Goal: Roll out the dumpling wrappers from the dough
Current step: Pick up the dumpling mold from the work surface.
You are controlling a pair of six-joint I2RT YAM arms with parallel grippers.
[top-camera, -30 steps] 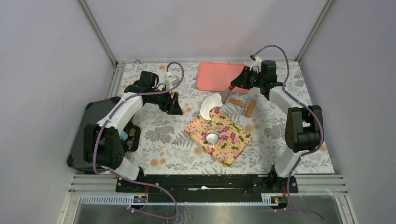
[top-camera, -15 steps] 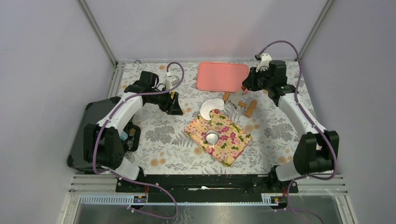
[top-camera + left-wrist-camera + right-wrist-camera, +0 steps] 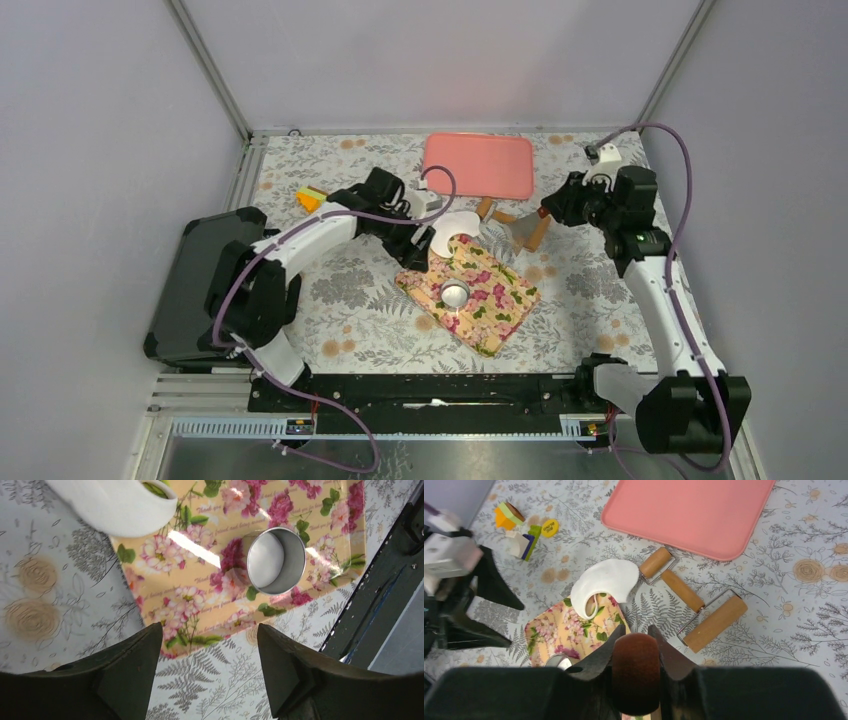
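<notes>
One flower-printed counter carries one pink tray at upper centre of the top view and one floral board lying cornerwise in the middle. There are two tools. The left tool hangs over the board's left edge with its fingers spread wide and nothing between them. The right tool sits right of centre, pinched narrow on the dark red handle of one scraper, whose grey blade shows only in the top view. There is one dough, a flat white sheet with a round notch. It lies just below the tray, partly on the board's upper corner and partly on the counter. One rolling pin, with a small and a large wooden head on wire frames joined by a wooden grip, lies right of the dough. The right wrist view shows it whole, while the top view has the scraper across it. One metal ring stands on the board. The left wrist view looks down into it, at a pale bottom; whether that is a wrapper I cannot tell. A few coloured blocks sit at the upper left of the right wrist view.
</notes>
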